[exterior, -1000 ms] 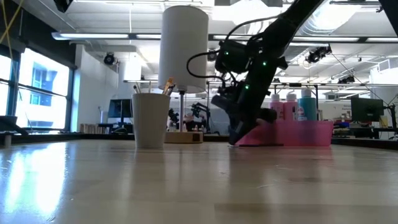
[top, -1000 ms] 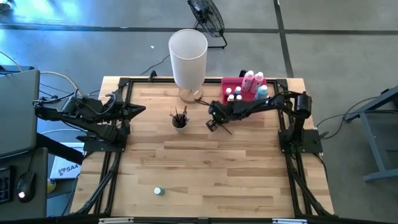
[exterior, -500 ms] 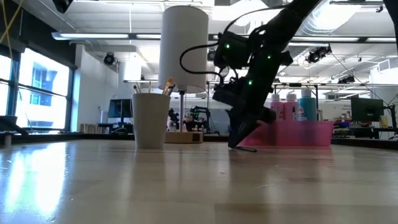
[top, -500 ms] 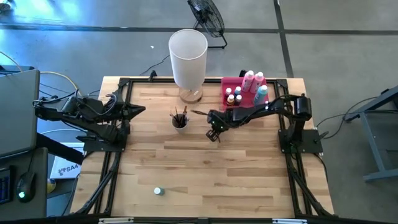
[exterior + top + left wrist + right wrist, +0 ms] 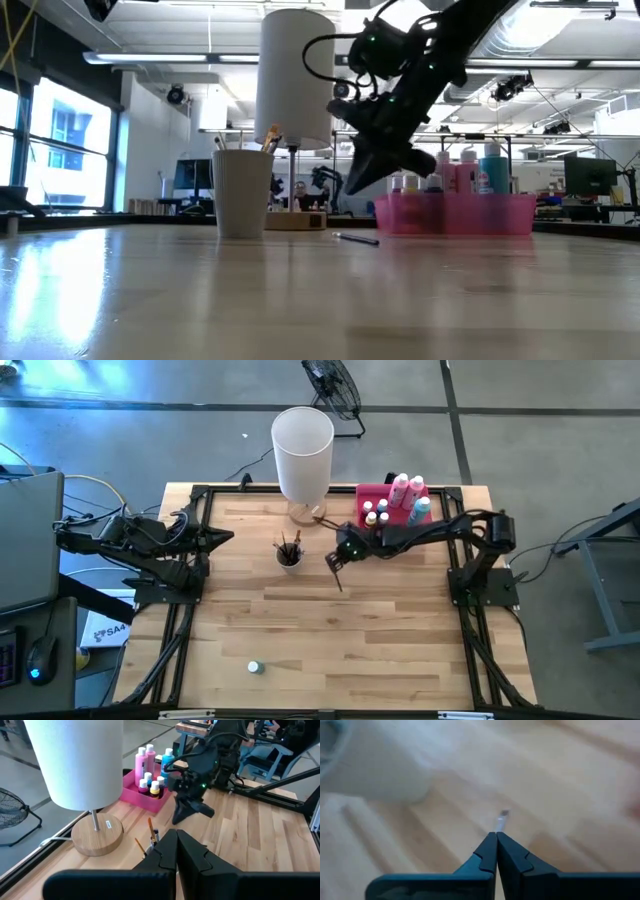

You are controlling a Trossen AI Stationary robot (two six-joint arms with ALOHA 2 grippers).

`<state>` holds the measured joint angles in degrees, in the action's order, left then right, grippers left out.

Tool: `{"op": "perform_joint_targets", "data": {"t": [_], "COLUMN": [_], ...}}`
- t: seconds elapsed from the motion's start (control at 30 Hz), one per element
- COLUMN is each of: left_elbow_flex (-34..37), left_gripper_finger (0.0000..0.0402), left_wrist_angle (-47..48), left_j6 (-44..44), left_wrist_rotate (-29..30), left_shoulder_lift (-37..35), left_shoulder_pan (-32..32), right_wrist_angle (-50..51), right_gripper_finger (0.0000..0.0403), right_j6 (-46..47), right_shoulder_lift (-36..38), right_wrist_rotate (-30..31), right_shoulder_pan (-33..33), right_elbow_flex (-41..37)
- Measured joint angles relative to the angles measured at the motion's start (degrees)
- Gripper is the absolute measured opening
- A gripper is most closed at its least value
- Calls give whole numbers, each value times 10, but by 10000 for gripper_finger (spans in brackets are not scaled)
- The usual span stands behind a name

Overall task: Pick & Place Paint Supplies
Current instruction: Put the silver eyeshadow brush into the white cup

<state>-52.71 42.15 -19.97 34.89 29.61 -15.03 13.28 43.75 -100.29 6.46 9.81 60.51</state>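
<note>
Wooden desk (image 5: 330, 630): a thin paintbrush (image 5: 357, 238) lies flat on it, between white cup (image 5: 289, 556) and pink tray (image 5: 455, 214). Right hand (image 5: 334, 561) hovers above the brush, clenched, grasping nothing. Left hand (image 5: 222, 538) clenched, parked at the desk's left edge. Paint bottles (image 5: 398, 500) stand in the tray.

On the table (image 5: 330, 630), taking the high view as a clock face, the tall cylinder (image 5: 302, 455) on its round base stands at about twelve, the cup (image 5: 289, 553) holding paintbrushes (image 5: 289, 545) stands just in front of it near the centre, and the tray (image 5: 375, 493) sits at about one, holding the paint bottles (image 5: 406, 495). A single paintbrush (image 5: 335, 572) lies flat on the table between the cup and the tray, toward three from the cup, with the right gripper (image 5: 336, 558) raised above it. The left gripper (image 5: 222, 537) sits at nine by the table's edge, and a small capped bottle (image 5: 255, 667) stands alone at about seven, well apart from everything else.
</note>
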Motion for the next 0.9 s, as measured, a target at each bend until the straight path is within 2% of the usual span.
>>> {"op": "perform_joint_targets", "data": {"t": [0.17,0.3,0.53,0.73,0.9], "left_elbow_flex": [0,0,0,0,0], "left_gripper_finger": [0,0,0,0,0], "left_wrist_angle": [1,23,28,27,27], "left_j6": [0,0,0,0,0], "left_wrist_rotate": [0,-3,1,3,-7], "left_shoulder_lift": [0,0,0,0,0], "left_shoulder_pan": [0,0,0,0,0], "right_wrist_angle": [-61,-71,-69,-115,-118], "right_gripper_finger": [2,2,3,3,3], "right_j6": [0,2,18,51,62], "right_shoulder_lift": [-26,-27,-34,-77,-90], "right_wrist_rotate": [-32,-49,-53,-81,-68], "right_shoulder_pan": [-28,-58,-102,-119,-130], "right_elbow_flex": [0,0,0,0,0]}}
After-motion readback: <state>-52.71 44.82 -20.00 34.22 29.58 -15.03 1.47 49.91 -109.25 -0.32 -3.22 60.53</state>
